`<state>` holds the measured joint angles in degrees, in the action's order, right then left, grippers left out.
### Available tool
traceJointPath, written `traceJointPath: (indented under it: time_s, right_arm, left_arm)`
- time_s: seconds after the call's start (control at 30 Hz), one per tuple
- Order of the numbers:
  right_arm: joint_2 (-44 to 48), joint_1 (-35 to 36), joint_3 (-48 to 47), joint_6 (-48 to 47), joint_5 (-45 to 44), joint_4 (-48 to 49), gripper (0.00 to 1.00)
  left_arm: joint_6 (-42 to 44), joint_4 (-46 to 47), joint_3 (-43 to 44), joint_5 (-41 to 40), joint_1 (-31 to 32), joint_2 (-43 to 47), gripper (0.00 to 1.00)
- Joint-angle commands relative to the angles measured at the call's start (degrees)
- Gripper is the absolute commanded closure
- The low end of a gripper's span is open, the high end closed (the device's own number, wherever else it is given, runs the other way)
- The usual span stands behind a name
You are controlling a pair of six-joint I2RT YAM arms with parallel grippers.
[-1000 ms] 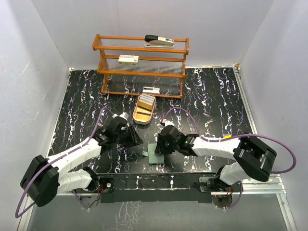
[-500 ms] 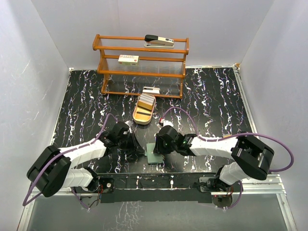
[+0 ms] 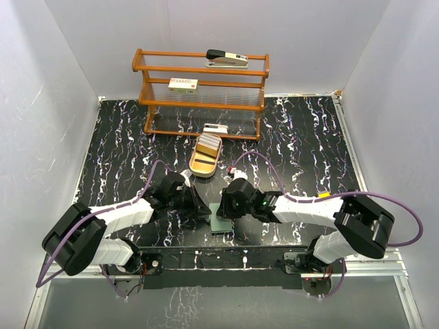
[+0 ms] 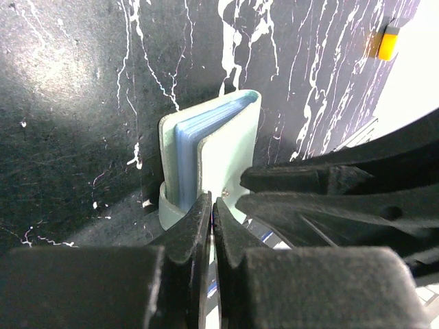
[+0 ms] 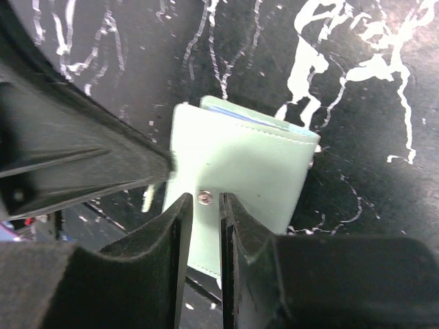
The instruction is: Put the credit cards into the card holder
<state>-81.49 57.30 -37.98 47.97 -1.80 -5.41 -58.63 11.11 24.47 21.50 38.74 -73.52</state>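
- Top external view, near edge of the bench: the sage-green card holder lies at about 6 o'clock on the black marbled surface, close to that edge.
- The left jaws reach the holder from its 9 o'clock. In the left wrist view they are closed together on the edge of the front cover, and a pale sliver of it shows between them.
- That cover is lifted a little, so the blue-grey card pockets show edge-on at its 9 o'clock side.
- The right jaws come in from the holder's 2 o'clock. In the right wrist view they stand narrowly apart over the face of the cover, with the snap dot in the gap. Whether their tips press on the cover I cannot tell.
- At the holder's 11 o'clock, well apart from it, sits the tan oval tray, with the credit cards stacked in its far half.
- Beyond the tray, at 12 o'clock, stands the wooden rack. The lower white labelled box is on its lowest tier just behind the tray, the upper white labelled box is on the middle tier, and the stapler is on top.
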Motion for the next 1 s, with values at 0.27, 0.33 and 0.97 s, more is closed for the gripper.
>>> traceJointPath:
  time_s: [0.27,0.33,0.97]
  right_arm:
    - [3.0,1.4,2.7,6.5,2.7,13.2,0.76]
    - [2.5,1.5,2.5,6.5,3.7,14.2,0.76]
    - [-1.6,2.6,0.2,6.7,4.3,14.9,0.80]
  left_arm:
    - [0.1,1.1,0.4,0.2,0.0,-1.4,0.96]
    - [0.3,0.7,0.6,0.0,0.0,-1.6,0.96]
    - [0.7,0.0,1.0,-0.4,0.0,-1.9,0.96]
